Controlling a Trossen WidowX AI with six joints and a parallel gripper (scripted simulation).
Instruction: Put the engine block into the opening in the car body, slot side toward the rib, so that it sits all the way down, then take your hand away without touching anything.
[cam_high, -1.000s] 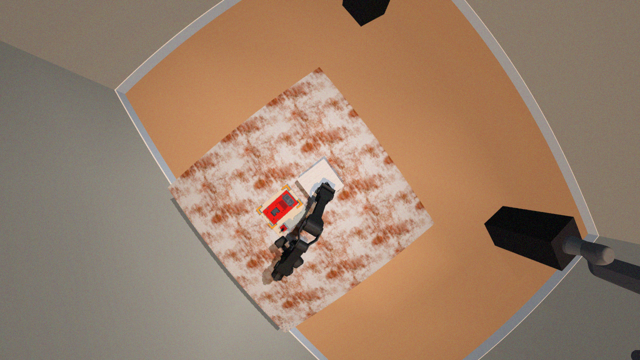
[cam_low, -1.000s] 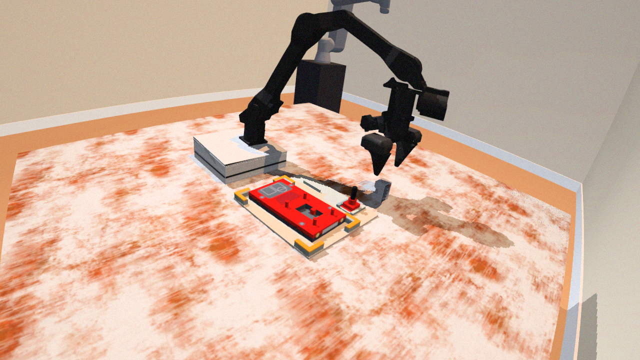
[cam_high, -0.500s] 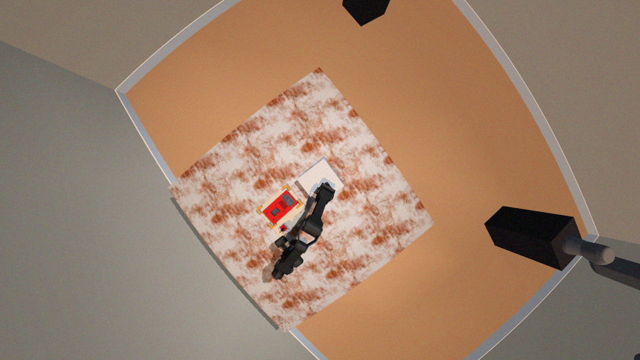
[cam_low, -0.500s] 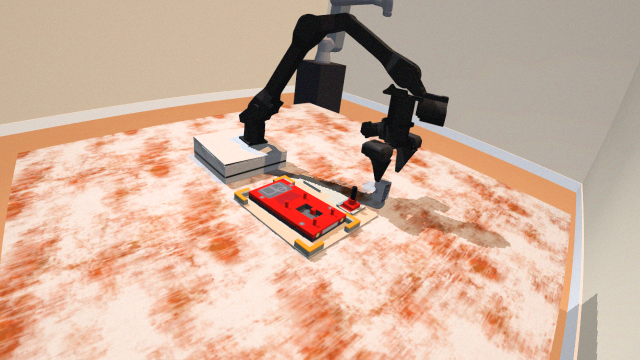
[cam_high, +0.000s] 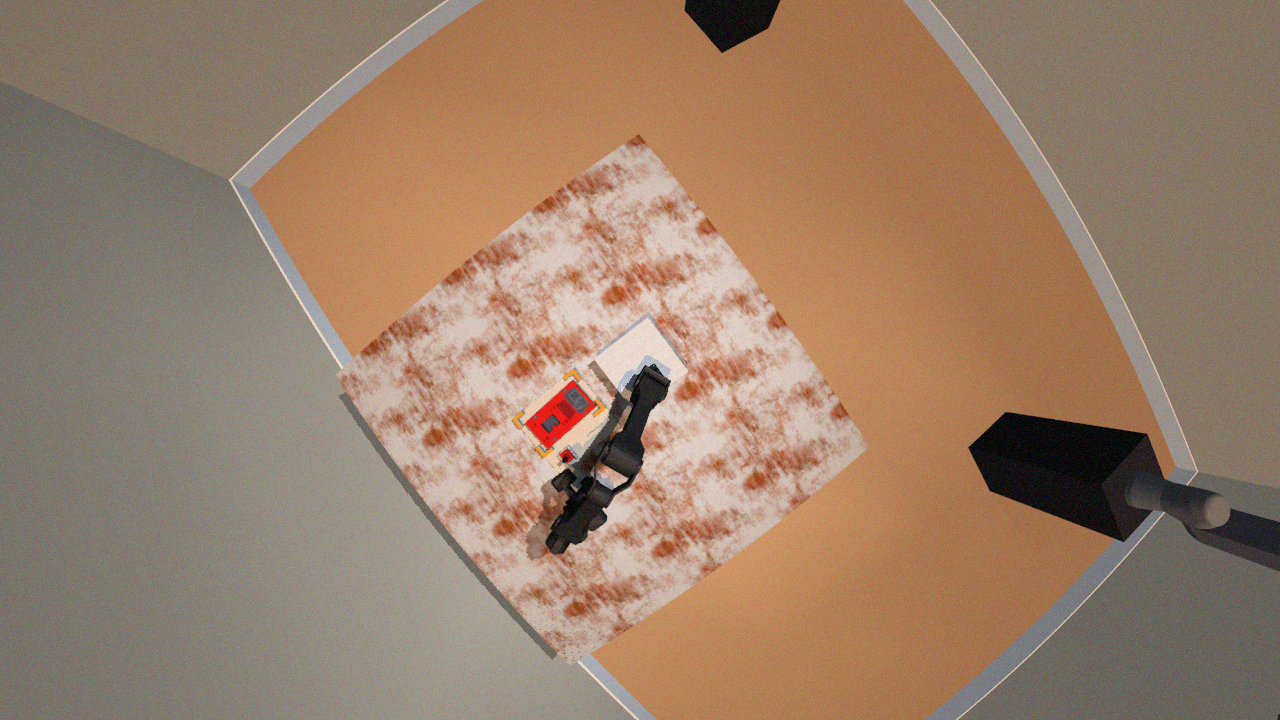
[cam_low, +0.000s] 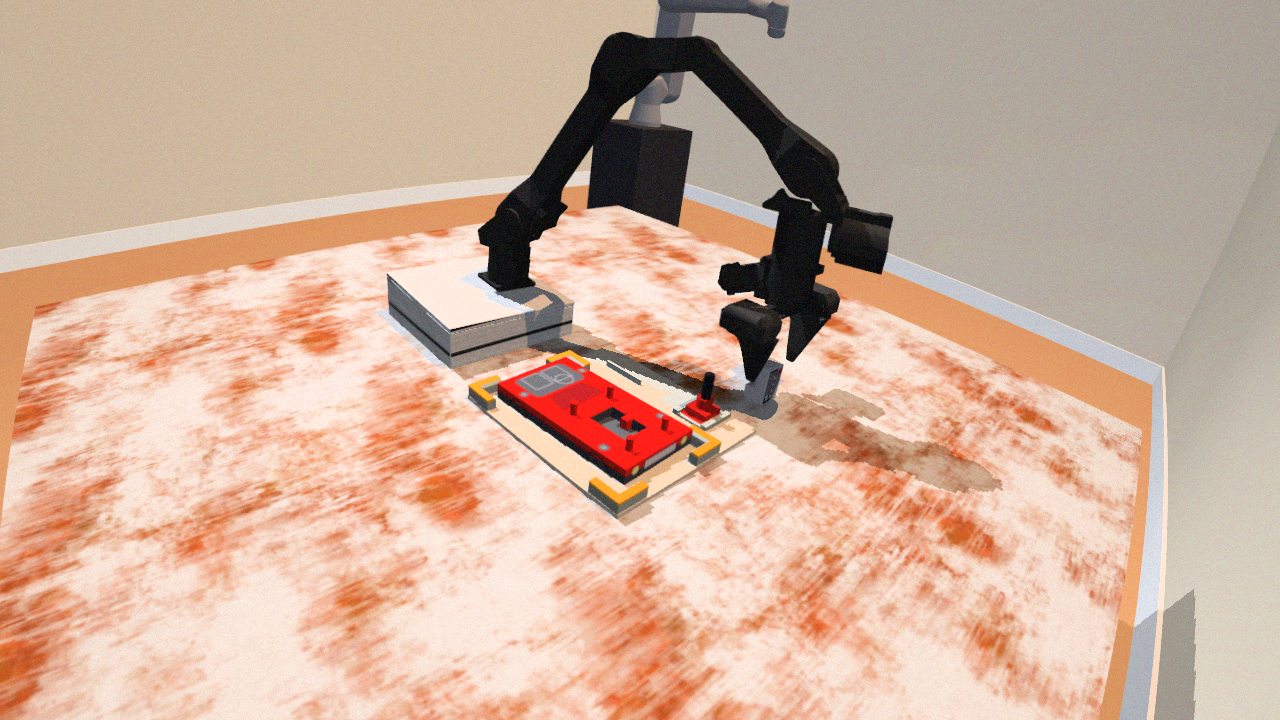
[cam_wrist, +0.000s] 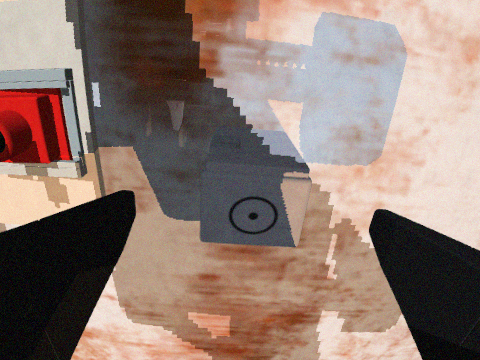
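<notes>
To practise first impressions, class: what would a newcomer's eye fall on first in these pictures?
The bright red car body stands out, lying between yellow corner pieces on a pale board. Above the patterned surface arches a black robot arm, its open hand over a small grey block beyond the board's edge.

Grey engine block (cam_low: 763, 385) (cam_wrist: 245, 210) outside red car body (cam_high: 562, 414) (cam_low: 595, 416).

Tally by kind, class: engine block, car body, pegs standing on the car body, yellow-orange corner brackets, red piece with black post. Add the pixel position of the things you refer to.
Engine block (cam_low: 762, 386) (cam_wrist: 250, 182): 1
Car body (cam_high: 537, 429) (cam_low: 537, 402): 1
Red pegs (cam_low: 610, 393) (cam_low: 574, 410) (cam_low: 664, 423) (cam_low: 629, 445): 4
Corner brackets (cam_high: 572, 374) (cam_high: 517, 420) (cam_low: 484, 388) (cam_low: 568, 359) (cam_low: 703, 444) (cam_low: 617, 488): 4
Red piece with black post (cam_high: 566, 455) (cam_low: 702, 411) (cam_wrist: 45, 125): 1
Total: 11
</notes>
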